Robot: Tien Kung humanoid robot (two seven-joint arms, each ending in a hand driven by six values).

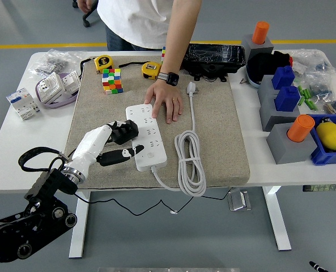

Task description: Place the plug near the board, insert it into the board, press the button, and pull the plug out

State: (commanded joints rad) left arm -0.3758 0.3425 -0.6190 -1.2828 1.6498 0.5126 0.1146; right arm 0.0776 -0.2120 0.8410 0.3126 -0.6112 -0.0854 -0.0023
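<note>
the robot's white-shelled left hand (pixel 108 143) lay low over the beige fabric mat (pixel 218 136), its upper fingers curled round a chunky black plug (pixel 124 131), with its black thumb (pixel 120 154) stretched below toward the strip. the plug sat at the left edge of the white multi-socket power strip (pixel 146 136); whether its pins were in a socket could not be told. the strip lay lengthwise on the mat, and a person's hand (pixel 164 101) wearing a dark wristwatch pressed flat on its far end. just to the right, the strip's own white cable (pixel 190 164) lay coiled in long loops, ending in a white plug (pixel 191 88) near the mat's far edge. farther off on the mat were a multicoloured puzzle cube (pixel 111 80) and two yellow tape measures (pixel 102 62). the mat covered the middle of the white desk (pixel 20 147). the right hand was out of view.
</note>
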